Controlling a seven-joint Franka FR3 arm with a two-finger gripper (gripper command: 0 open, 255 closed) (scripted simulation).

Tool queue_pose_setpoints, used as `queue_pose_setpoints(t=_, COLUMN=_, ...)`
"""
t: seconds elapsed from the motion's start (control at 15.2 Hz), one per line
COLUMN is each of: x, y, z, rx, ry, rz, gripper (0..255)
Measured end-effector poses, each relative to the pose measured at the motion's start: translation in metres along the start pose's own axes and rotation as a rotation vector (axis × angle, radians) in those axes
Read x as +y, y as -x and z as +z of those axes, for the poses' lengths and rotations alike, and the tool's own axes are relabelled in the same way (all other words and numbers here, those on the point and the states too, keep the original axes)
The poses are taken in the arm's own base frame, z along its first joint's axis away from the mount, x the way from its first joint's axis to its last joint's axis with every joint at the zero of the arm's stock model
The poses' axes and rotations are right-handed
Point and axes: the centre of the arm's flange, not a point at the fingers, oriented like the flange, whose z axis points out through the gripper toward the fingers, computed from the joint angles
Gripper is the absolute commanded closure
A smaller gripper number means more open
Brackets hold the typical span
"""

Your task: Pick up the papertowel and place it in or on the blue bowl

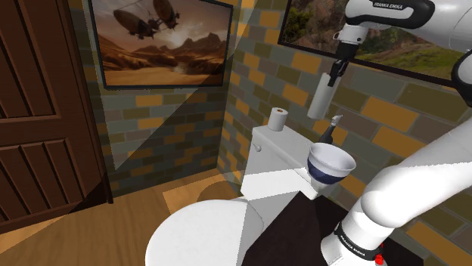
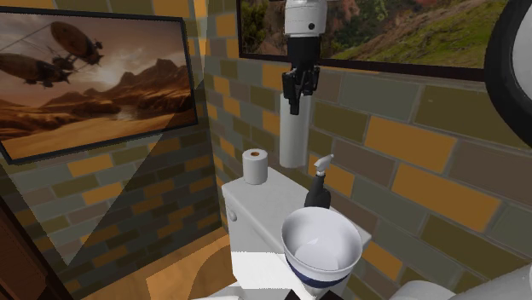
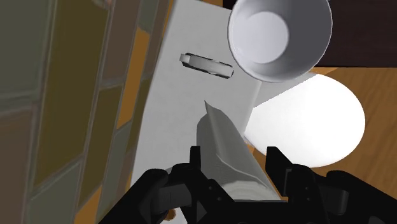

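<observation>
Black two-finger gripper clamps tall white paper-towel roll upright, high abv white toilet-tank lid; likely clearance for carry to blue-banded white bowl at lid's stand-side edge.

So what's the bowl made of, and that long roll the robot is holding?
Bowl: probably glazed ceramic; smooth, white, softly shiny, with a blue band outside. Could be plastic.
Roll: likely paper; matte greyish white with no shine, though it is drawn too plain to be sure.
</observation>
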Motion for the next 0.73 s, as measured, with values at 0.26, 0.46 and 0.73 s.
queue_pose_setpoints(t=0.26, x=-0.028, y=0.04, z=-0.015, rx=0.0, ry=0.0, rz=0.0, gripper=255)
queue_pose_setpoints(t=0.46, x=-0.049, y=0.073, z=-0.029, rx=0.001, ry=0.001, rz=0.0, gripper=255)
queue_pose_setpoints(t=0.73, x=-0.074, y=0.114, z=-0.047, rx=0.001, ry=0.0, rz=0.001, gripper=255)
